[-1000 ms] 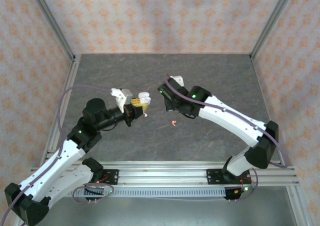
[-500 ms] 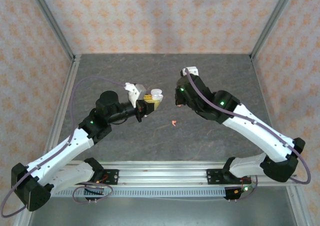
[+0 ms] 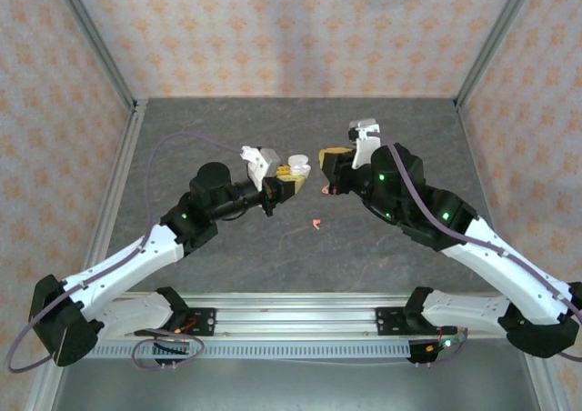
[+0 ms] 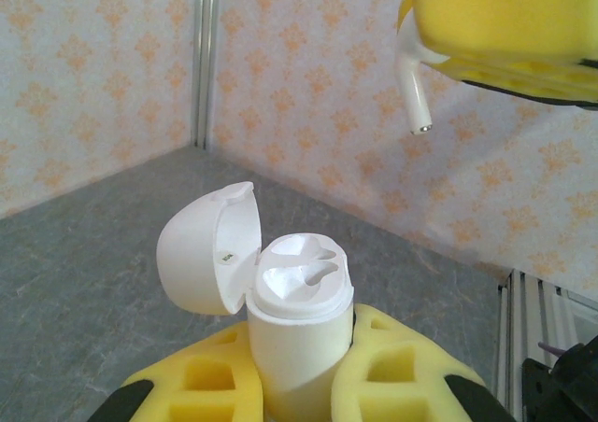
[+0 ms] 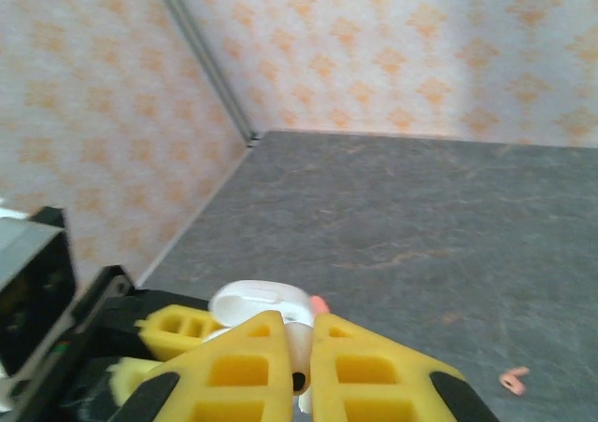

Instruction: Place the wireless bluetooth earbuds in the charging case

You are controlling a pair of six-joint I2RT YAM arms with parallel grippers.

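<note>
Both arms have swung inward, narrowing the gap. Nearer than the charging case, a coral earbud lies loose on the counter. The left tool pinches the case upright, sockets presented; the right tool pinches a white earbud stem-down just above-right of it. Beyond the case, bare counter gives room.

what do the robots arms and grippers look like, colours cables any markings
The left arm and right arm have white shells over black joints, with small green lights. A thin purple-grey cable loops along each. The left gripper and right gripper are black, and their fingers are yellow blocks with square cut-outs.
</note>
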